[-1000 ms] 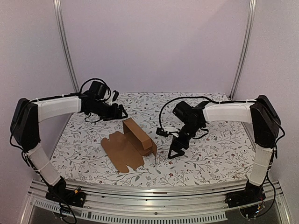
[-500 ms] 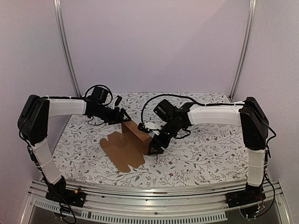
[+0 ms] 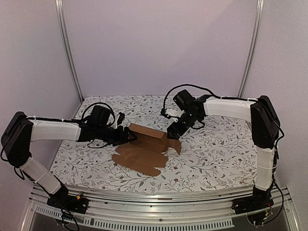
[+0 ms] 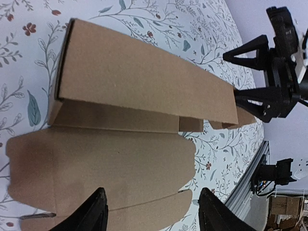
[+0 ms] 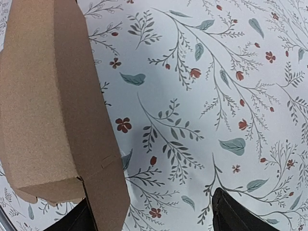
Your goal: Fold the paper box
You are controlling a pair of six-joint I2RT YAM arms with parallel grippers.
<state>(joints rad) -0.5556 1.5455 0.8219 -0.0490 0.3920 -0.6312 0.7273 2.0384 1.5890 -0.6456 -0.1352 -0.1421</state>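
Box [image 3: 144,147]: one, centre of the table [image 3: 216,154], partly folded. In the last half second it has swung crosswise, and its raised wall now leans over the flat flaps. Judged an early fold, with the ends unclosed.

Grippers: two.
- Left gripper [image 3: 130,137]: at the box's left end, spread, empty.
- Right gripper [image 3: 173,133]: at the box's right end, spread, empty.

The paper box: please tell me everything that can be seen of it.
The paper box is plain brown cardboard, unmarked, partly folded. One long section stands up as a hollow oblong; the rest lies flat on the flowered table toward the near edge, with rounded tabs. The open left gripper is at its left end, the open right gripper at its right; contact is unclear.
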